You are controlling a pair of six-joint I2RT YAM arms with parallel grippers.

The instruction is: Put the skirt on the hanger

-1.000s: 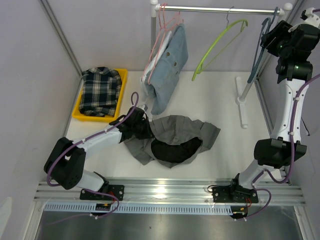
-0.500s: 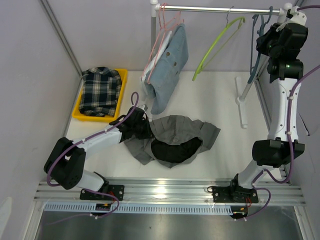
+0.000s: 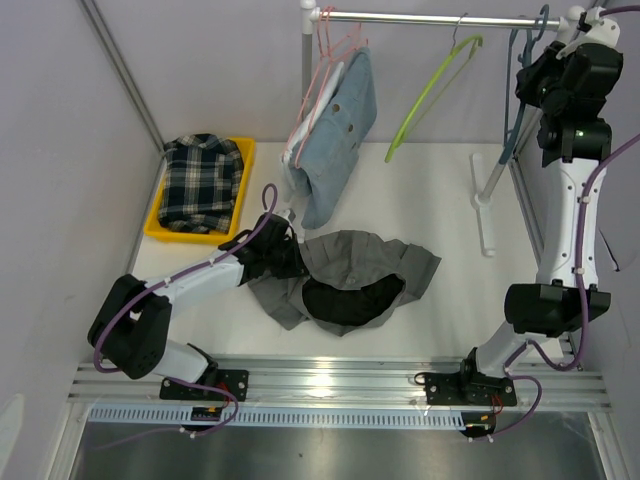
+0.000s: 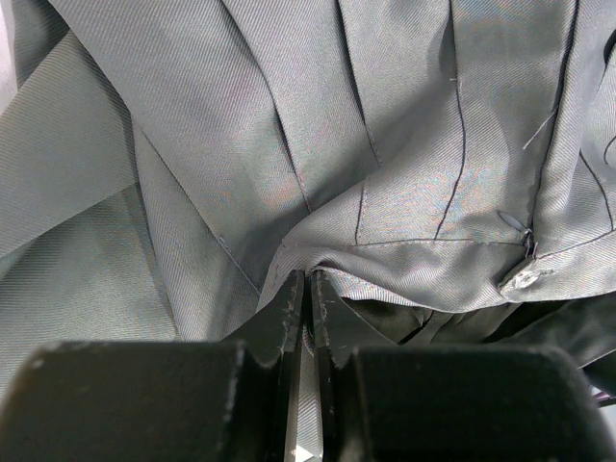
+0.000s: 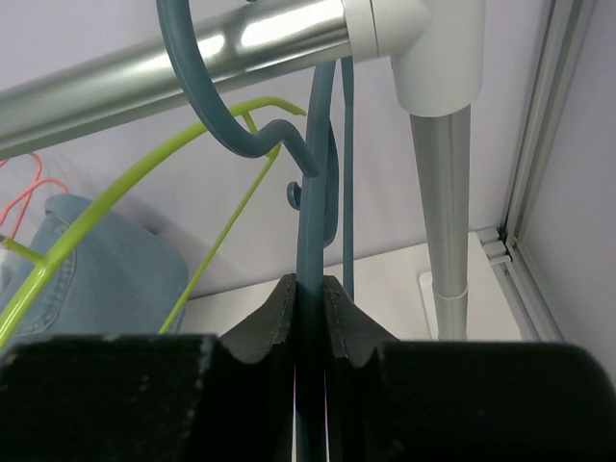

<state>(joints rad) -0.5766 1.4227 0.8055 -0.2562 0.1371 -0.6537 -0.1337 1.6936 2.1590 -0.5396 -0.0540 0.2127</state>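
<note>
The grey pleated skirt (image 3: 350, 270) lies crumpled in the middle of the table, its dark lining showing. My left gripper (image 3: 292, 262) sits at the skirt's left edge, shut on a fold of its waistband (image 4: 414, 255); the left gripper (image 4: 308, 281) pinches the fabric between both jaws. A blue-grey hanger (image 3: 512, 110) hangs by its hook at the right end of the rail (image 3: 440, 17). My right gripper (image 3: 530, 85) is raised to it and the right gripper (image 5: 309, 284) is shut on the hanger's arm, with the hook still over the rail (image 5: 173, 58).
A green hanger (image 3: 440, 85) and pink hangers (image 3: 325, 60) with a denim garment (image 3: 340, 130) hang on the same rail. A yellow bin (image 3: 245, 165) with a plaid shirt (image 3: 203, 180) stands at the back left. The rack's post and foot (image 3: 485, 200) stand at the right.
My right arm swung left up to the blue-grey hanger and its gripper closed on the hanger's arm. The left gripper and the skirt have stayed still.
</note>
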